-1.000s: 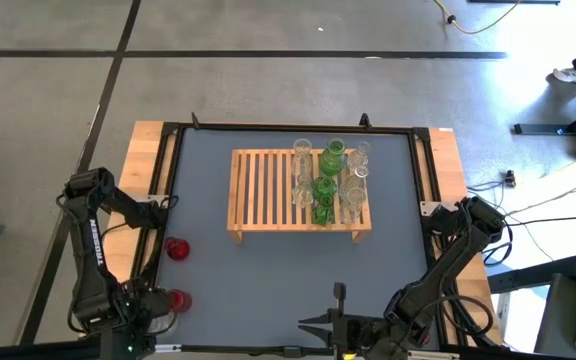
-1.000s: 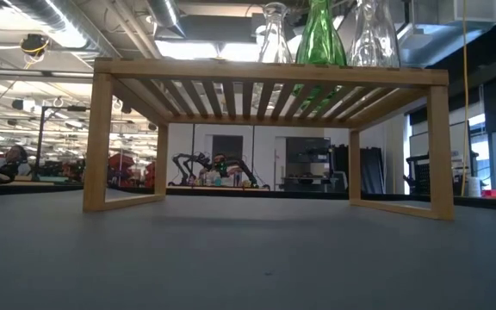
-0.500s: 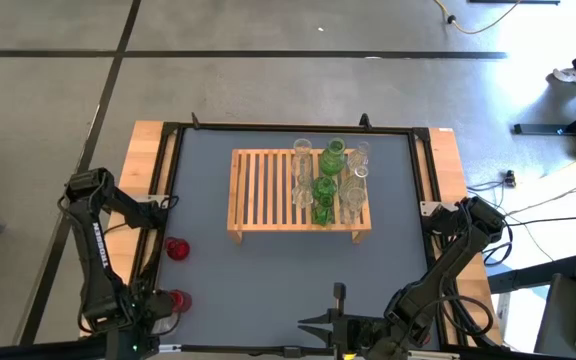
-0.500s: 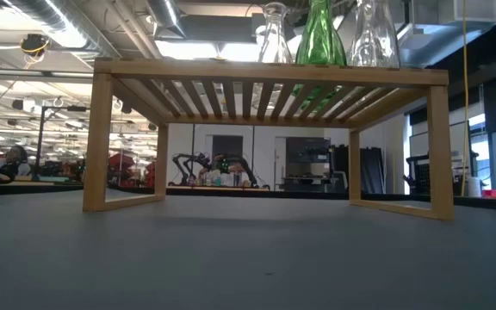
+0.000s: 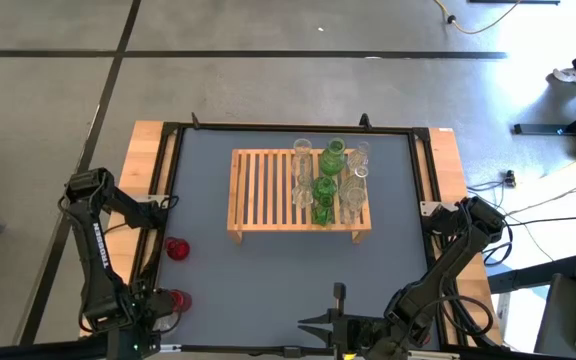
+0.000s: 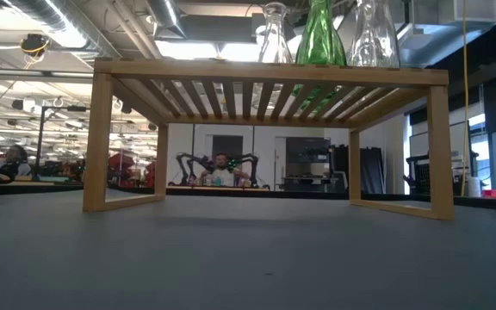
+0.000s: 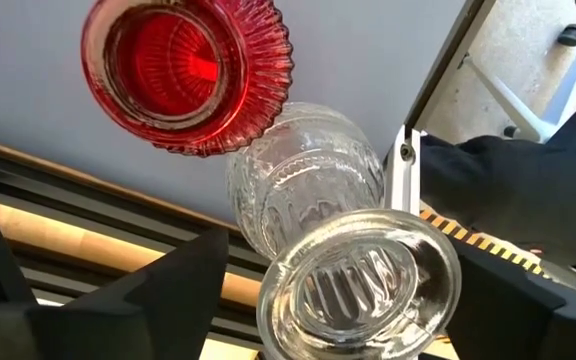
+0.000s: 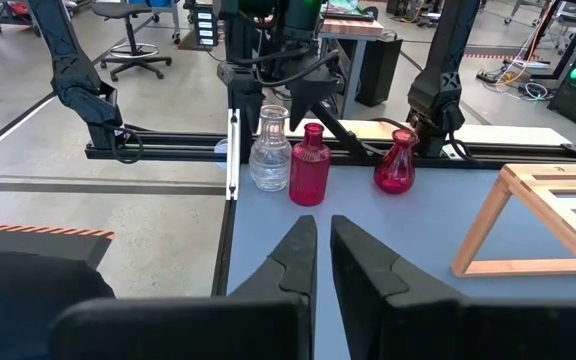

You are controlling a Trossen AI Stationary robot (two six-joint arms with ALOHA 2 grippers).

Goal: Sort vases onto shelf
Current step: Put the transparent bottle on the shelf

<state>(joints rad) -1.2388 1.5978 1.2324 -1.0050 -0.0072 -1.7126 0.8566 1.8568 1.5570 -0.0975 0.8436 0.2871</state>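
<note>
**Mia:** What is the left gripper (image 7: 343,250) doing?

**Sam:** It hangs over the ribbed clear glass vase (image 7: 353,280) at the near left corner of the grey table (image 5: 268,280). Its fingers are spread wide, one on each side. They are not squeezing it yet.

**Mia:** What could go wrong?

**Sam:** The frilly red glass vase (image 7: 183,70) stands just beside the clear one. A finger going down could bump it and tip it over. Glass is also slippery, so a weak squeeze could let the vase slide out.

**Mia:** And the right gripper (image 8: 323,235)?

**Sam:** It waits at the near edge of the table. Its fingers are almost pressed together and hold nothing.

**Mia:** Where does the vase go?

**Sam:** Far back, onto the light wooden slatted shelf (image 5: 263,185). The clear and green glass vases (image 5: 328,185) crowd its right side. Setting one down too close could knock them over.
</note>
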